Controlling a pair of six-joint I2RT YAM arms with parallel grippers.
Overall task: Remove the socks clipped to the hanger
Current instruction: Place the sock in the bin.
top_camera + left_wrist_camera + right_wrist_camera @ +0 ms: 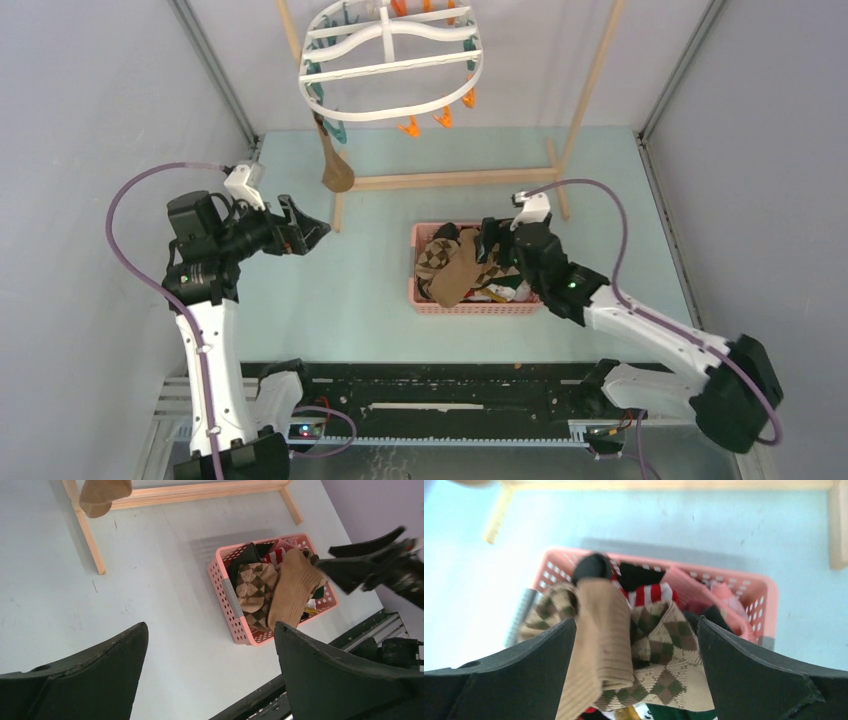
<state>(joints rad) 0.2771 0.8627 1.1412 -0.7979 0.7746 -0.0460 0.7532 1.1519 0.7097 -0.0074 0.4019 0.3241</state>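
Far from done, I judge: the right gripper (492, 240) gapes empty just above a tan sock (455, 275) lying on the basket (470, 308) pile, the left gripper (305, 232) gapes empty too, and one brown sock (337, 172) hangs from the hanger (390, 68) up ahead of it.

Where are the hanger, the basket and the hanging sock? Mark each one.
hanger (386, 45), top external view, on its white centre rib.
basket (218, 580), left wrist view, on its pink holed side wall.
hanging sock (337, 175), top external view, on its tan lower end.
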